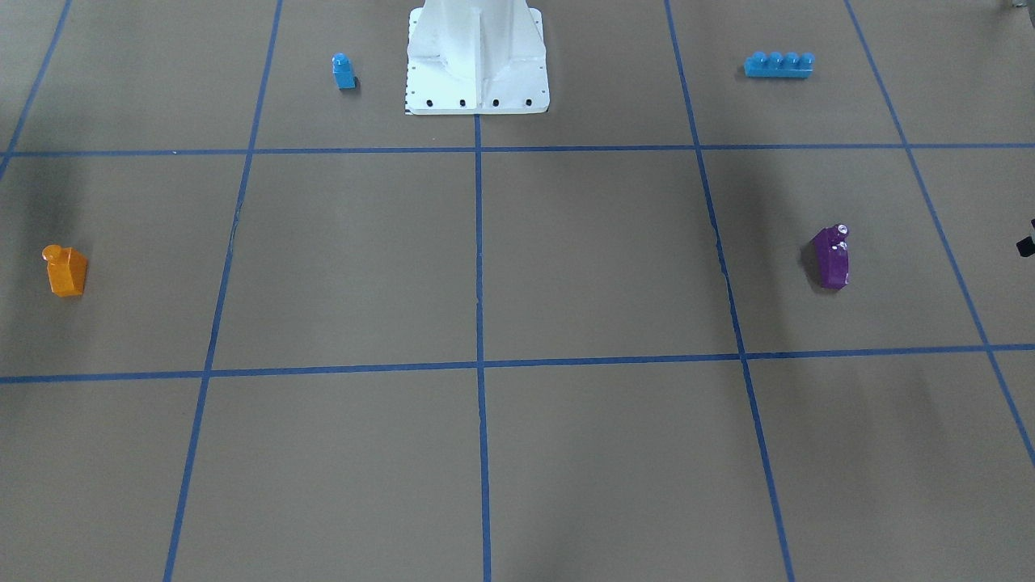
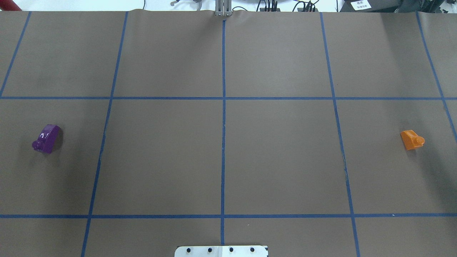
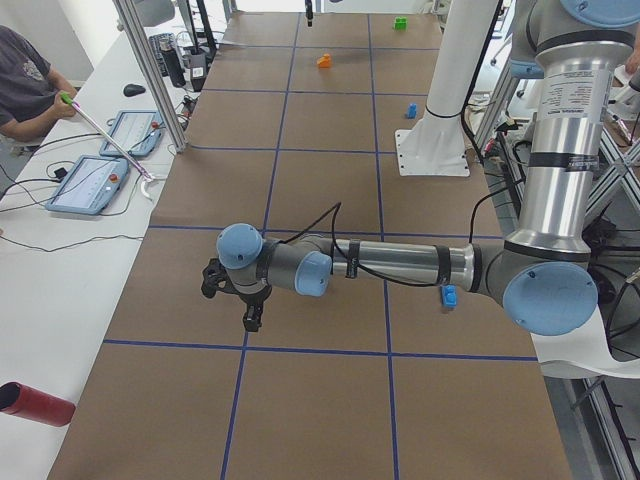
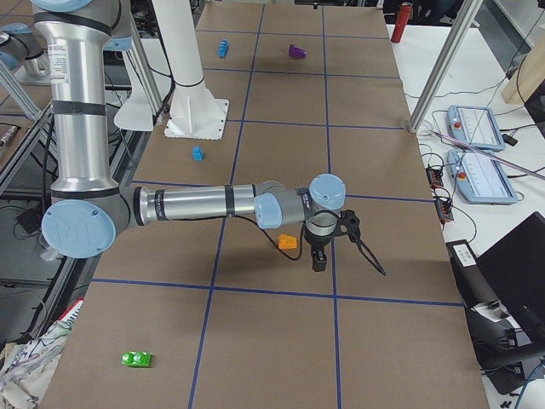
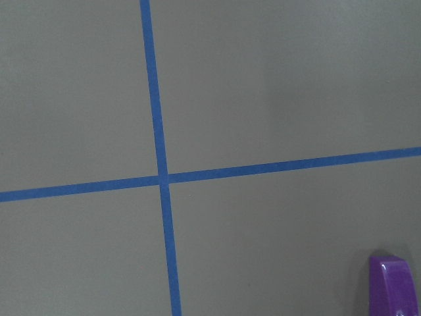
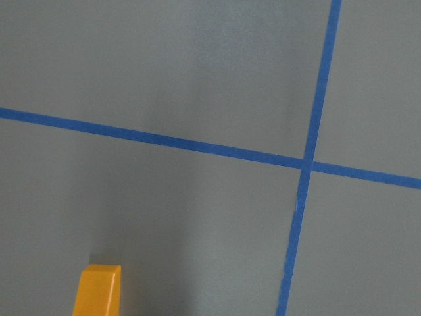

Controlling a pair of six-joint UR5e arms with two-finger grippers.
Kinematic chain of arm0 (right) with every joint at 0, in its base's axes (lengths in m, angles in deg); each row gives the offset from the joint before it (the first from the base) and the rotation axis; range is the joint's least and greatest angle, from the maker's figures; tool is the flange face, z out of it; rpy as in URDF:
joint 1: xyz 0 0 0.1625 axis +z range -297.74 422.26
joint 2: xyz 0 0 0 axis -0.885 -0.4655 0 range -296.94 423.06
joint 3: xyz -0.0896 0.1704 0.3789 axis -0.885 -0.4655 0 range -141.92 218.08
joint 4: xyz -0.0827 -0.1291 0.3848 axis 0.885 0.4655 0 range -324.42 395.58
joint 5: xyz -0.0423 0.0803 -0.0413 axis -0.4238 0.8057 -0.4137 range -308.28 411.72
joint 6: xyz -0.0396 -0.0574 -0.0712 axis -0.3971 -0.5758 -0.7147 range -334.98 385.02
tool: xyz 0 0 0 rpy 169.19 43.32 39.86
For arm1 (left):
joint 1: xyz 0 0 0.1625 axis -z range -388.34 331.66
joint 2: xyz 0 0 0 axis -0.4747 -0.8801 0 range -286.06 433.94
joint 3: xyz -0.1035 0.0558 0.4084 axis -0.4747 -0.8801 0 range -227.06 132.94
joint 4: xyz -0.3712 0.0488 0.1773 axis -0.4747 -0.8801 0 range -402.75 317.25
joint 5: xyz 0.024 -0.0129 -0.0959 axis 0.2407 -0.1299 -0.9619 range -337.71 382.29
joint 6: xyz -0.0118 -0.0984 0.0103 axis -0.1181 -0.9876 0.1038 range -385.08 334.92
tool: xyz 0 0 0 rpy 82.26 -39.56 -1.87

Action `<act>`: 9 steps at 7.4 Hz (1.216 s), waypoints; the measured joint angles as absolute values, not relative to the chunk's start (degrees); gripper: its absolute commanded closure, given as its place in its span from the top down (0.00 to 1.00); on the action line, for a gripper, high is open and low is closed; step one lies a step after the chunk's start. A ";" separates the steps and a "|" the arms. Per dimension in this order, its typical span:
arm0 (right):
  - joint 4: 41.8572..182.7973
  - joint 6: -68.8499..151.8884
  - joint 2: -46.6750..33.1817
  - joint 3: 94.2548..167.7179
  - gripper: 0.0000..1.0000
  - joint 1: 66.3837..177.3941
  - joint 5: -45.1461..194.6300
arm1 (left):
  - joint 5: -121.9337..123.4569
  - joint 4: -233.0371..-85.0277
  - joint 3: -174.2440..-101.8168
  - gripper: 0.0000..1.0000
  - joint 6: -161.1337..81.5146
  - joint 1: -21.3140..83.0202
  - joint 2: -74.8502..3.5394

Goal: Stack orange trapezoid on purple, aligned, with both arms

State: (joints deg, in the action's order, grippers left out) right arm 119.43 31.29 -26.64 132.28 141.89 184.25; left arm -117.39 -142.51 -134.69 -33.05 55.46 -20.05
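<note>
The orange trapezoid (image 2: 411, 139) lies on the brown table at the robot's far right; it also shows in the front view (image 1: 65, 271) and at the bottom of the right wrist view (image 6: 99, 289). The purple block (image 2: 47, 138) lies at the far left, also in the front view (image 1: 831, 257) and at the left wrist view's corner (image 5: 393, 286). The left gripper (image 3: 235, 300) hangs over the purple block's area but leaves it in sight in that view. The right gripper (image 4: 322, 256) hangs just beside the orange trapezoid (image 4: 289, 242). I cannot tell whether either is open or shut.
A small blue single-stud block (image 1: 344, 71) and a long blue four-stud brick (image 1: 778, 65) lie on either side of the white robot base (image 1: 477, 56). A green block (image 4: 136, 359) lies near the right end. Blue tape lines grid the table. An operator (image 3: 25, 90) sits at a side desk.
</note>
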 measured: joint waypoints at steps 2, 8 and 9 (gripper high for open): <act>119.43 31.39 -26.67 132.29 1.00 141.89 185.41 | -117.42 -142.25 -135.27 1.00 -33.97 55.46 -20.19; 119.43 31.40 -26.59 132.22 1.00 141.87 186.84 | -117.33 -142.53 -135.78 1.00 -34.17 55.50 -19.59; 119.43 31.40 -26.59 132.14 1.00 141.86 186.82 | -117.35 -142.65 -135.88 1.00 -34.15 55.48 -19.68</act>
State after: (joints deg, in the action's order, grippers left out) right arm 119.43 31.40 -26.59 132.14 141.86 186.82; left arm -117.35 -142.65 -135.88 -34.15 55.48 -19.68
